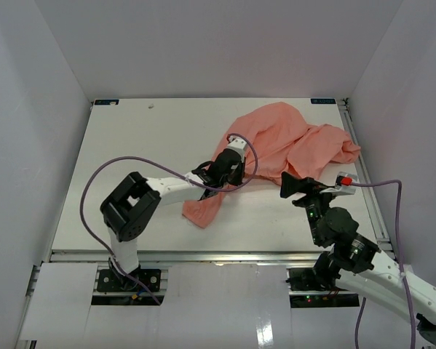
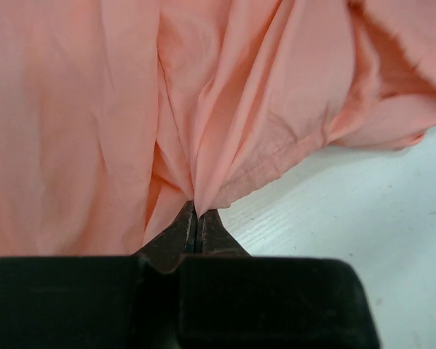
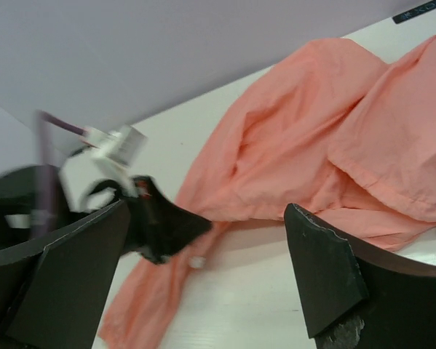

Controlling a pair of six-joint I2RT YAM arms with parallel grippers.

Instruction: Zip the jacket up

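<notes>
On the table [image 1: 130, 145], the jacket [image 1: 290, 142] is clamped at eight o'clock by the left gripper [image 2: 196, 218]; the right gripper [image 3: 207, 218] is spread. Thin cloth may be lost if tugged.

This is a robotics lab, set up as a test cell. A white desk [image 1: 130, 145] is boxed in on 3 sides by plain pale-grey walls [image 1: 225, 43], like a purpose-built enclosure. 2 white-and-black robot arms, the left arm [image 1: 141, 203] and the right arm [image 1: 363, 258], are bolted to black base plates [image 1: 127, 280] beside a metal rail [image 1: 218, 254] along the near edge. Purple cables [image 1: 81, 203] loop loosely off the arms. Small printed labels [image 1: 105, 102] mark the desk's far corners.
</notes>
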